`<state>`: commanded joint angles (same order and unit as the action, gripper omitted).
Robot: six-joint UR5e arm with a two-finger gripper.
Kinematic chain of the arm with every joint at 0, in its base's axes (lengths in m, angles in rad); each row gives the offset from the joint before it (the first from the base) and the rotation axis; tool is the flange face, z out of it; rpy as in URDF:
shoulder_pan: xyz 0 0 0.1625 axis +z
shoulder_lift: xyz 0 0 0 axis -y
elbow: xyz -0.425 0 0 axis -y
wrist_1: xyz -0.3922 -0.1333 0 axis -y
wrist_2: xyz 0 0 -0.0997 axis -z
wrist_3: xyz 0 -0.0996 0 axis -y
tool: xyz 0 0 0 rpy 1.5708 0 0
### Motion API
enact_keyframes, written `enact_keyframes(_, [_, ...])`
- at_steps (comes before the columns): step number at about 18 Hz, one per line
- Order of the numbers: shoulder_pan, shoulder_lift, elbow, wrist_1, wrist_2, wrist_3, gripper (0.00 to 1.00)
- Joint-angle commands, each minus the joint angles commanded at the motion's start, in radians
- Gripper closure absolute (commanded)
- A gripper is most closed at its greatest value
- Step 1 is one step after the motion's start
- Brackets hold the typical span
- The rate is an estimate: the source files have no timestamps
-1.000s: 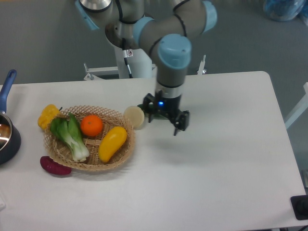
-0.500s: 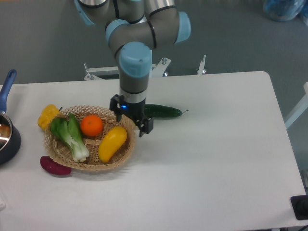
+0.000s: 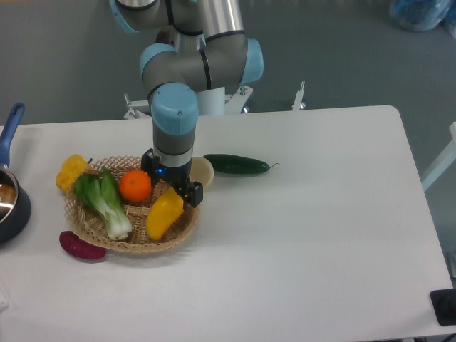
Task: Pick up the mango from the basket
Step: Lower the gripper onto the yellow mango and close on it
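The mango (image 3: 161, 215), a smooth elongated yellow fruit, lies tilted in the right part of the tan wicker basket (image 3: 107, 242). My gripper (image 3: 171, 182) hangs over the mango's upper end, fingers spread to either side, open and empty. One finger (image 3: 193, 194) shows at the basket's right rim; the other is near the round orange fruit (image 3: 135, 185). The mango's top end is partly hidden by the gripper.
In the basket are also a green bok choy (image 3: 104, 200) and the orange. A yellow bell pepper (image 3: 72, 171) rests at its left rim, a purple vegetable (image 3: 80, 245) in front. A cucumber (image 3: 237, 164) and a pale round object (image 3: 202, 171) lie right of it. A blue pot (image 3: 11, 199) stands at the left edge.
The arm has swung left from the table's middle to above the basket. The gripper now stands over the mango's upper end. The fruits have not moved.
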<state>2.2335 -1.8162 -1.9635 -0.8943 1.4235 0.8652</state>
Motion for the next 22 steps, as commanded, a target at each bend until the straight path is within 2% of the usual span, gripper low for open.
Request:
enact_keyframes(5, [-0.002, -0.020, 0.005, 0.003, 0.000, -0.005, 0.00])
enact_keyframes(10, [-0.008, -0.077, 0.009, 0.012, 0.006, -0.012, 0.00])
enact_keyframes(17, [-0.026, -0.080, 0.024, 0.011, 0.005, -0.025, 0.00])
enact_keyframes(18, [-0.026, -0.084, 0.028, 0.011, 0.006, -0.025, 0.05])
enact_keyframes(19, [-0.026, -0.090, 0.034, 0.009, 0.006, -0.026, 0.30])
enact_keyframes(20, [-0.026, -0.094, 0.034, 0.008, 0.008, -0.026, 0.51])
enact_keyframes(21, [-0.026, -0.097, 0.034, 0.006, 0.017, -0.026, 0.68])
enact_keyframes(22, [-0.026, -0.098, 0.032, 0.006, 0.040, -0.031, 0.74])
